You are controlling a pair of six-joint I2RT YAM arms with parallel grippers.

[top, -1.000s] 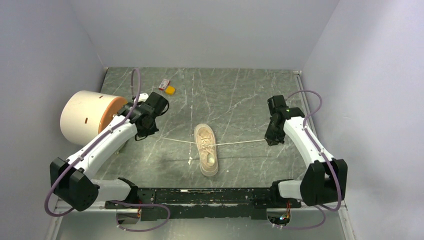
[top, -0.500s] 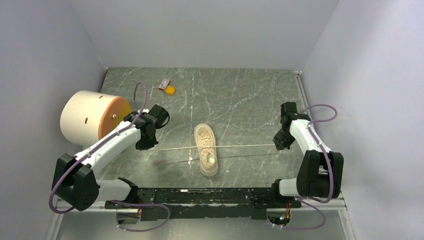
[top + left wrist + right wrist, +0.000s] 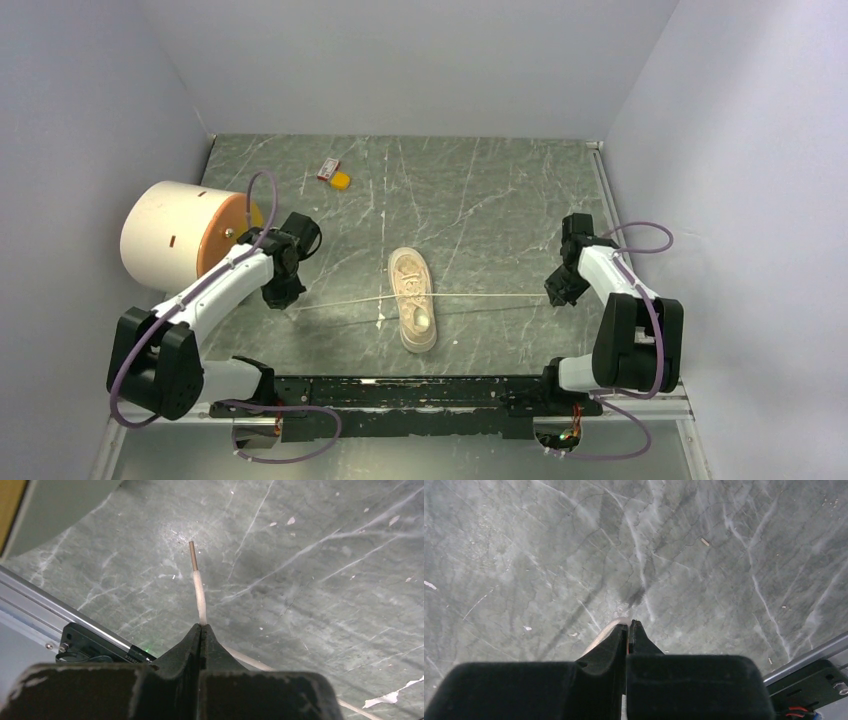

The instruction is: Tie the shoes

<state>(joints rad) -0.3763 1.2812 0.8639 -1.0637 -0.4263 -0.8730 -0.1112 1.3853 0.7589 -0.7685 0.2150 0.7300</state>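
A small cream sneaker [image 3: 413, 298] lies mid-table, heel toward the arms. Its thin white laces run out taut to both sides. My left gripper [image 3: 286, 299] is shut on the left lace [image 3: 340, 302]; in the left wrist view the lace end [image 3: 198, 582] with its brown tip sticks out past the closed fingers [image 3: 201, 628]. My right gripper [image 3: 557, 294] is shut on the right lace [image 3: 490, 295]; in the right wrist view the lace [image 3: 609, 628] curves over the pinched fingertips [image 3: 628, 625].
A large cream-and-orange cylinder [image 3: 185, 233] lies on its side at the left, close behind my left arm. A small orange and red object [image 3: 335, 174] sits at the back. A metal rail [image 3: 45, 610] runs along the table's near edge.
Both grippers came down with the laces, keeping them straight. The left gripper moved left and nearer; the right gripper moved right, then held.
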